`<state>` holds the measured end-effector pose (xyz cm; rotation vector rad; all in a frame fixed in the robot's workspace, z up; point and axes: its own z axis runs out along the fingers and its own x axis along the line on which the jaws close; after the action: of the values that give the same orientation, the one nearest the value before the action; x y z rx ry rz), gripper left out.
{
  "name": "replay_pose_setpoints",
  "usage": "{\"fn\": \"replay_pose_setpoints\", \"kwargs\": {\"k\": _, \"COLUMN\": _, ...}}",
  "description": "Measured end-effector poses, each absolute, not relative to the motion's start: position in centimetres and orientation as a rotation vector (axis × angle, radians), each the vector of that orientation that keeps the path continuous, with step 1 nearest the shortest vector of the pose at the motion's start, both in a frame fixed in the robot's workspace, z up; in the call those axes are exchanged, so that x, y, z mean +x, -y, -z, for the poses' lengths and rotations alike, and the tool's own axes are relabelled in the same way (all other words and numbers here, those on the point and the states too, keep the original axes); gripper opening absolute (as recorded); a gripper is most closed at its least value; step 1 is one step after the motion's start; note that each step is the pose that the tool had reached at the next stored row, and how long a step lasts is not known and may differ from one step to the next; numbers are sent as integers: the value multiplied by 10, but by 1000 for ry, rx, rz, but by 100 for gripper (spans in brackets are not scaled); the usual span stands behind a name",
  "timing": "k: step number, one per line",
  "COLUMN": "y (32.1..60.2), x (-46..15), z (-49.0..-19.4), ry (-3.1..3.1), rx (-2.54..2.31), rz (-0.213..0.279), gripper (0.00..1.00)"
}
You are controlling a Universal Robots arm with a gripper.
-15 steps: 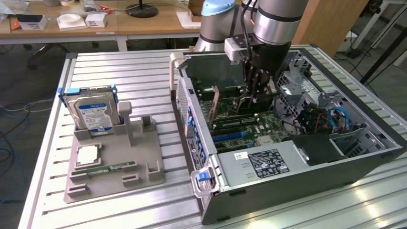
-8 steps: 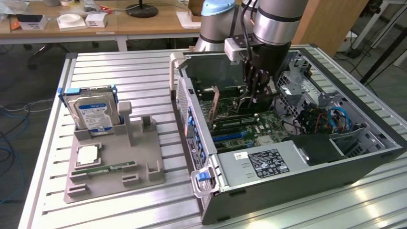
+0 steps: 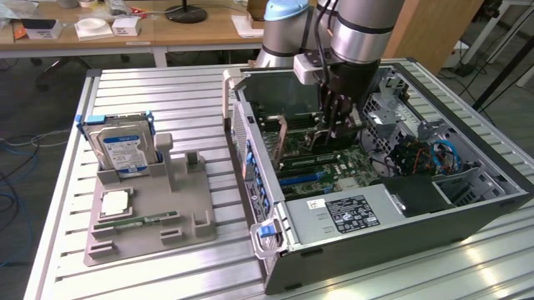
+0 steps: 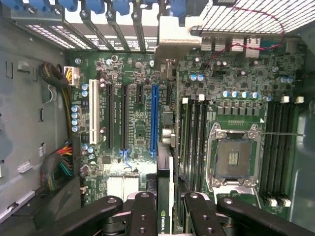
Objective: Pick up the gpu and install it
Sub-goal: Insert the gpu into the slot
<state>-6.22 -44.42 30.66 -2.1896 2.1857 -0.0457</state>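
Note:
The gpu (image 4: 164, 162) is a thin dark card seen edge-on in the wrist view, with a green logo near my fingers (image 4: 143, 212) and its silver bracket (image 4: 178, 38) at the case's rear slots. My gripper (image 4: 165, 209) is shut on it, one finger on each face. The card stands upright over the motherboard (image 4: 133, 123), just beside the long blue slot (image 4: 154, 118); whether its edge sits in a slot I cannot tell. In the exterior view my gripper (image 3: 338, 128) reaches down inside the open computer case (image 3: 276, 206), holding the gpu (image 3: 286, 139) on edge.
Memory slots (image 4: 194, 132) and the bare processor socket (image 4: 234, 160) lie close beside the card. Cable bundles (image 4: 59, 164) run along one case wall. At the exterior view's left, a grey fixture (image 3: 187, 212) carries a hard drive (image 3: 124, 147), a processor chip (image 3: 114, 203) and a memory stick (image 3: 142, 220).

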Motion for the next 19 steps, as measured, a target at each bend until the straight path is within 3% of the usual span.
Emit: {"fn": "replay_pose_setpoints", "kwargs": {"k": 19, "y": 453, "x": -84, "z": -272, "ry": -2184, "rx": -2192, "rz": 45, "gripper": 26}}
